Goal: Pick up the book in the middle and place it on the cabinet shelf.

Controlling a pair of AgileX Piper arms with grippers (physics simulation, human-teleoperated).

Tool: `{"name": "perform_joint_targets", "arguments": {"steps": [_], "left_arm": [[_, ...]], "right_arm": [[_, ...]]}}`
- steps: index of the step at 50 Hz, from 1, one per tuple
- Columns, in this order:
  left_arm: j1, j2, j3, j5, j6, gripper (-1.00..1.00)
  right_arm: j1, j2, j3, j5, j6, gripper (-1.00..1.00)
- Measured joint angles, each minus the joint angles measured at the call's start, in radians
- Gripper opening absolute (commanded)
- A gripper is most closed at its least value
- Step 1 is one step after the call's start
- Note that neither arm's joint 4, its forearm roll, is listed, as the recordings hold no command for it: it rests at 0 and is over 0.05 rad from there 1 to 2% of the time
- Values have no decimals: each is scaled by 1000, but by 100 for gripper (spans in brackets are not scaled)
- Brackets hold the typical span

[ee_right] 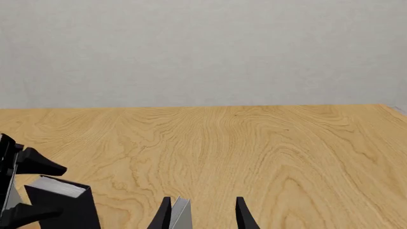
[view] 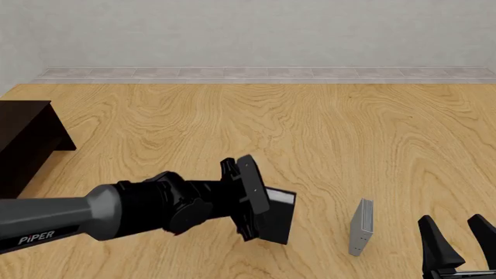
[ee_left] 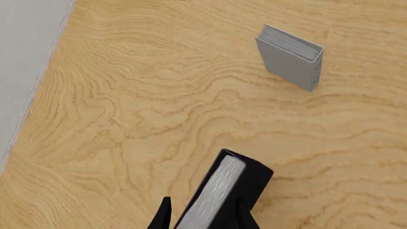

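1. The bench is pale wood with bold, wavy brown grain, smooth and matt; a grey plastered wall with a stone-toned skirting strip runs along its far edge.
2. The cabinet shelf sits at about 9 o'clock in the front view, cut off by the frame: a boxy, nearly black-brown block with a flat top and plain sides.
3. The left arm reaches in from 8 o'clock, a rounded tube of glossy dark grey with black joints. White lettering on it reads "PiPER".
4. The book is thick, with a matt black cover and a pale grey-white block of finely lined page edges. It stands just below the centre of the front view, upright on the bench, well apart from the cabinet shelf.
5. The left gripper has its slim, black, pointed fingers open around the book, page edges facing the wrist camera.
6. The thin grey book stands upright on the bench towards 5 o'clock in the front view, near the black one but not touching. It has plain light-grey covers and striped page edges; small dots line its spine edge in the left wrist view.
7. The right gripper waits at 5 o'clock, its black tapered fingers spread apart and holding nothing.
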State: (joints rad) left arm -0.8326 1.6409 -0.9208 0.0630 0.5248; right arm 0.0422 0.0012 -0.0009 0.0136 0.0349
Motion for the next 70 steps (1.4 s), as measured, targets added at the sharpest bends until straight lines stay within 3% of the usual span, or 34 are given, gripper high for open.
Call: {"name": "perform_joint_targets", "arguments": {"steps": [9,10,25,34,54,70], "left_arm": [[2,9,-17,11,-28,100],[1,9,-19,13,-33,-100],[-32,-11,-10,27,-105,-100],[-40,-37,3,40,-111,-100],[-80,-119,50,64,-26,-100],[-48,-231,123,-20,54,-100]], "right_arm": [[0,1,0,-2,3,100],[0,2,0,-2,3,100],[0,3,0,-3,5,100],[0,1,0,-2,6,100],[2,0,1,-2,5,100],[5,0,0,-3,-1,100]]}}
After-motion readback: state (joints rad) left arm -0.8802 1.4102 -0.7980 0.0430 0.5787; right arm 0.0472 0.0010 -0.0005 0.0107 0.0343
